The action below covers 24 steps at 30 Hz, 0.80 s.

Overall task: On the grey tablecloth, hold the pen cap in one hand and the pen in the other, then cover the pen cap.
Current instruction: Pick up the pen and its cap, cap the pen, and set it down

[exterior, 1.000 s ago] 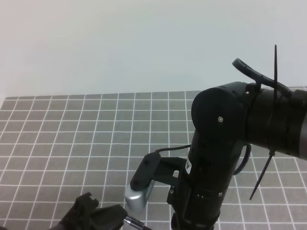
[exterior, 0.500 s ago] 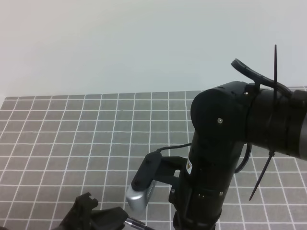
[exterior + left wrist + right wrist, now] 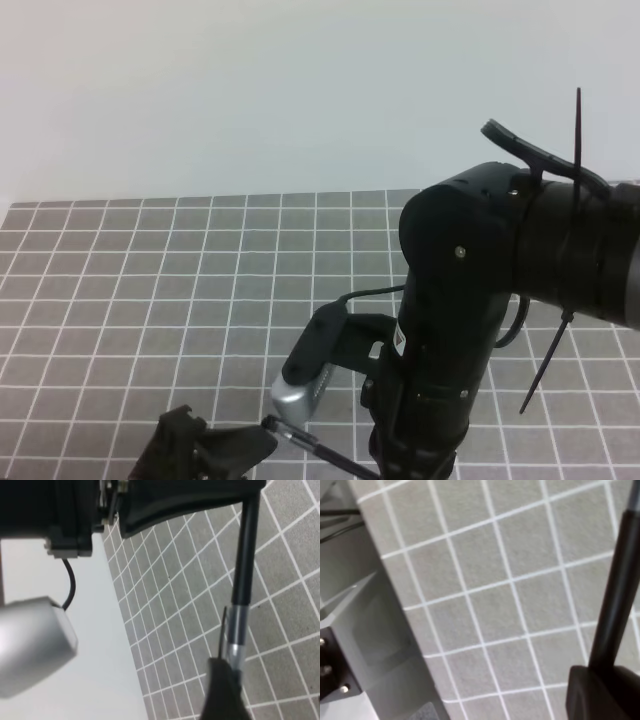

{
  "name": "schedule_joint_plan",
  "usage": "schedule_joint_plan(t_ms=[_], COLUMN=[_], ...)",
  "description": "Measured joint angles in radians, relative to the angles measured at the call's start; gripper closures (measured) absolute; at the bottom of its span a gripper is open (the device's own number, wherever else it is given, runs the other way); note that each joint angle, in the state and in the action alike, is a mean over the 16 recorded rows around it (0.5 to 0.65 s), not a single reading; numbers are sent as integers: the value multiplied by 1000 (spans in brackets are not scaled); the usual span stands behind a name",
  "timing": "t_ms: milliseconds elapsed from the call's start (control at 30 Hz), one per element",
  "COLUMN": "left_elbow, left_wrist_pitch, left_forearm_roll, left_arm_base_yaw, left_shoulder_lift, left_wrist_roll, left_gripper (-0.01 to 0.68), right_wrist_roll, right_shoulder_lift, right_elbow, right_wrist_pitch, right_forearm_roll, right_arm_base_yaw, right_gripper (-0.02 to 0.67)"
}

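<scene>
Grey tablecloth (image 3: 200,280) with white grid lines covers surface. Right hand (image 3: 600,692) closed, gripping thin black stick pen (image 3: 245,555) by one end; pen lifted off cloth, slanting toward left hand. Left hand (image 3: 215,450) at lower edge of high view, jaws parted; one dark fingertip (image 3: 222,690) just beside pen's silvery section. Slim black pen cap with clip (image 3: 235,635) sits on pen's far end; whether left fingertip touches it, cannot tell. Silver wrist camera (image 3: 300,395) hangs above pen.

1 pen (image 3: 246,565), 1 grey tablecloth (image 3: 150,290), 2 arms
</scene>
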Motion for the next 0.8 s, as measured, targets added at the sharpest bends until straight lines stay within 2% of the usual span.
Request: schedule_joint_plan(t_ms=[233,333,467,800], left_elbow=[0,-4,-23,-96], left_wrist_pitch=[-100,-164,-240,-321], left_forearm_roll=[-221,-390,-695,-1455], left_arm_base_yaw=[0,0,0,0], left_shoulder_lift=[1,1,2,10], left_wrist_roll=[-91,-112,-85,250], left_gripper=[509,584,660,672], right_wrist_roll=[67,103,162,369], right_shoulder_lift=[0,0,3,62], right_elbow=[0,0,0,0], right_wrist_pitch=[-44,-80,-136,-243], right_forearm_roll=[-30,-26,-7,20], right_arm_base_yaw=[-40,-77,-142,-300], right_gripper=[652,652,652,652])
